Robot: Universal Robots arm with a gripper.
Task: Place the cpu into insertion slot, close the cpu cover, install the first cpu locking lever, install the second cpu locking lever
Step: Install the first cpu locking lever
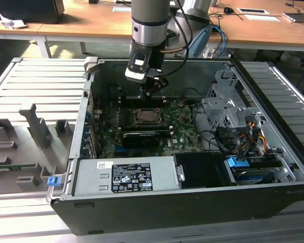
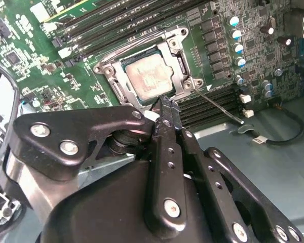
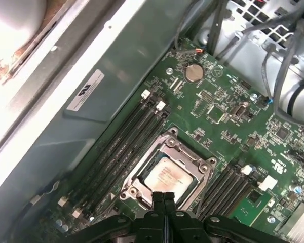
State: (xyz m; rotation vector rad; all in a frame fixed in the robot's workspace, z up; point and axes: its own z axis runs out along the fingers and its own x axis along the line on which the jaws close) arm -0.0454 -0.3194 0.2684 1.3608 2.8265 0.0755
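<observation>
Cpu [image 1: 144, 116] sits in the slot [image 1: 136, 118] near the middle of the board [image 1: 182, 134], inside the open case [image 1: 142, 207] in the exterior view. The gripper [image 1: 150, 93] hangs just at 12 o'clock of it, close above the board. A black card [image 1: 141, 137] lies at 6 o'clock of the cpu, a labelled power supply [image 1: 126, 177] further along at 6 o'clock, and a drive cage [image 1: 228, 109] at 3 o'clock.

In the second wrist view the cpu [image 2: 148, 78] lies flat with the cover [image 2: 185, 76] down around it, its pale top showing through the window. The gripper [image 2: 164, 104] has its 2 fingers pressed together, holding nothing, with the tip right at the cover's near edge. A thin lever [image 2: 218, 106] juts from one cover corner across the memory slots [image 2: 213, 104].

In the first wrist view the cpu [image 3: 166, 177] again lies framed by the cover [image 3: 190, 154], with the fingers of the gripper [image 3: 164, 200] meeting at its edge. Memory slots [image 3: 126, 147] flank the socket, and a coin cell [image 3: 193, 72] sits well apart.
</observation>
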